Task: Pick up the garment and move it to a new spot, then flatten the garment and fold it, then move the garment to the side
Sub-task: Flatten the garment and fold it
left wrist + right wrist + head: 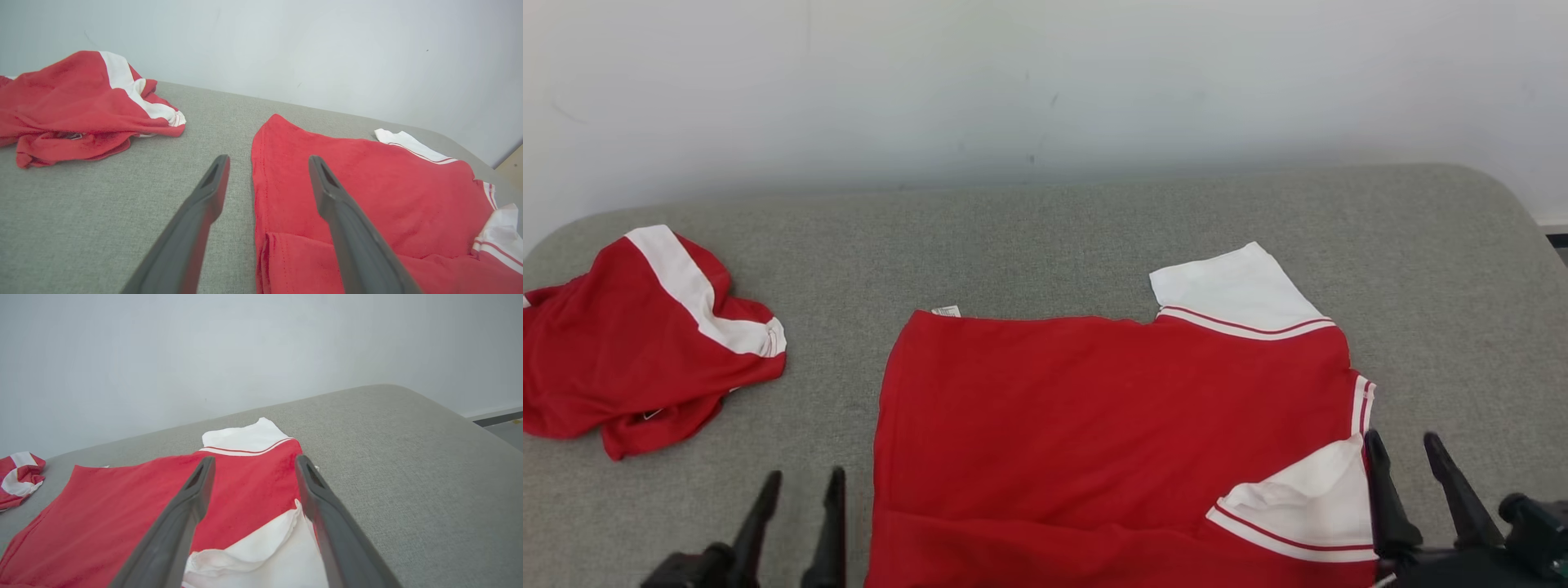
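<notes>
The garment [1111,425] is a red shirt with white sleeves, spread flat on the grey surface, its near edge folded over on itself. One white sleeve [1233,290] points away at the far right; the other [1307,498] is folded in at the near right. My left gripper [800,482] stands open just left of the shirt's left edge, holding nothing. In the left wrist view the garment [367,196] lies under and right of the left gripper [267,161]. My right gripper [1405,445] is open beside the near sleeve. The right wrist view has the right gripper [253,461] above the garment [135,506].
A second red and white garment [645,343] lies crumpled at the far left of the grey padded surface [1045,237], also in the left wrist view [77,106]. A pale wall stands behind. The surface's rounded right edge [1527,220] drops off.
</notes>
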